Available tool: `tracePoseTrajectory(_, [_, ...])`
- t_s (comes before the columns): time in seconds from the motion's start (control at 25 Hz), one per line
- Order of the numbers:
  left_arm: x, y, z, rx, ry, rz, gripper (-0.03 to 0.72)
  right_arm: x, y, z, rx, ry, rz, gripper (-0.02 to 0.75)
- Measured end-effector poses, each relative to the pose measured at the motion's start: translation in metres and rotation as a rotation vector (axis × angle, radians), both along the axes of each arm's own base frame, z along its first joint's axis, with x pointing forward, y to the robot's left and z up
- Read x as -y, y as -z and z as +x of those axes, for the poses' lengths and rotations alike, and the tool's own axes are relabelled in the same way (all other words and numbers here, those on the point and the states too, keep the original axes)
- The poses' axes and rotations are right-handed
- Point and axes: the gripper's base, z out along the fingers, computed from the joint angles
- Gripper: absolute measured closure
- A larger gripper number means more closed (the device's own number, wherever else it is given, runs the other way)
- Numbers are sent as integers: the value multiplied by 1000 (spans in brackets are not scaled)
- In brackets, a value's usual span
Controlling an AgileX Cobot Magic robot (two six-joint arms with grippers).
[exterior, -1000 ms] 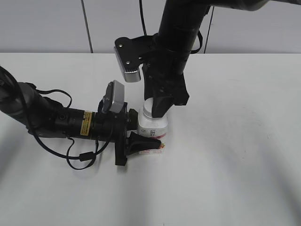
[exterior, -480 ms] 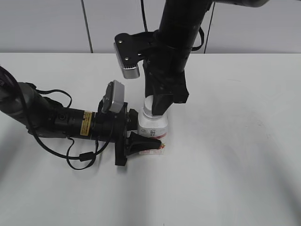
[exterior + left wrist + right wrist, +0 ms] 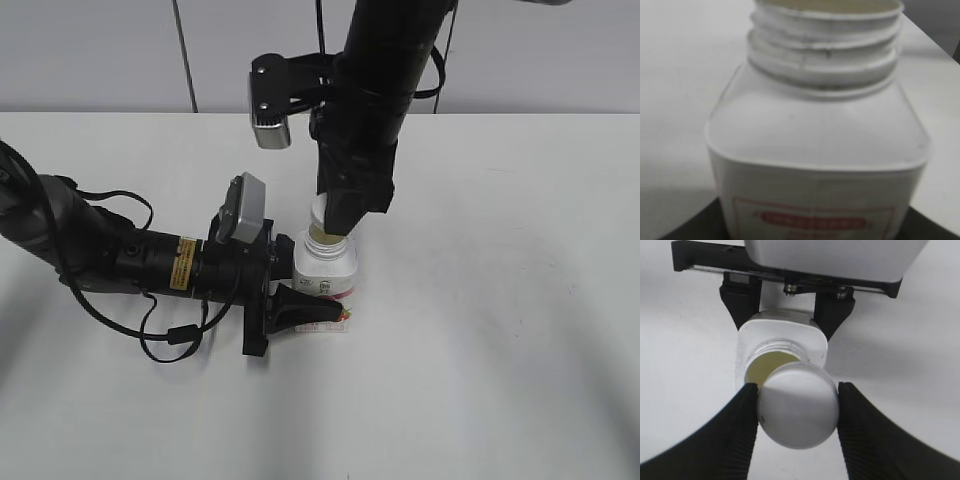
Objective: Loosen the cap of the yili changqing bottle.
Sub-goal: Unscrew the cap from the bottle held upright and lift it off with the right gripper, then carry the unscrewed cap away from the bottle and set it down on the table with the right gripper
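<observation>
The yili changqing bottle (image 3: 325,272) stands upright on the white table, white with a red-banded label. It fills the left wrist view (image 3: 815,145), its threaded neck bare. My left gripper (image 3: 300,300) is shut on the bottle's lower body from the left. My right gripper (image 3: 333,222) hangs over the bottle and is shut on the white ribbed cap (image 3: 797,405). The cap is off the neck, lifted a little and shifted sideways, so the pale seal (image 3: 767,365) inside the bottle's mouth shows in the right wrist view. The bottle (image 3: 782,340) sits below it.
The white table (image 3: 500,300) runs wide around the bottle. The left arm (image 3: 120,255) and its cables lie low on the table at the left. A grey wall stands behind the table's far edge.
My right gripper has risen with the cap, which has come off the bottle's neck. The left gripper and the bottle have stayed put.
</observation>
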Motion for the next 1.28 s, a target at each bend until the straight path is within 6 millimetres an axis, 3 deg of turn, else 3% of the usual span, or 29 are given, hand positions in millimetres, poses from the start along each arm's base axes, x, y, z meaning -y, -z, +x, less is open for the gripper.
tracePoseTrajectory(0.24, [0, 0, 0, 0, 1, 0, 326, 1, -2, 0, -17, 105, -9, 351])
tracePoseTrajectory(0.52, [0, 0, 0, 0, 2, 0, 326, 5, -24, -4, -6, 220, 23, 351])
tracePoseTrajectory(0.92, [0, 0, 0, 0, 3, -1, 326, 14, -35, -2, -74, 551, 42, 351])
tracePoseTrajectory(1.04, [0, 0, 0, 0, 3, -1, 326, 27, -36, 8, -111, 709, 50, 351])
tracePoseTrajectory(1.28, [0, 0, 0, 0, 3, -1, 326, 84, -34, 43, -153, 1089, 106, 351])
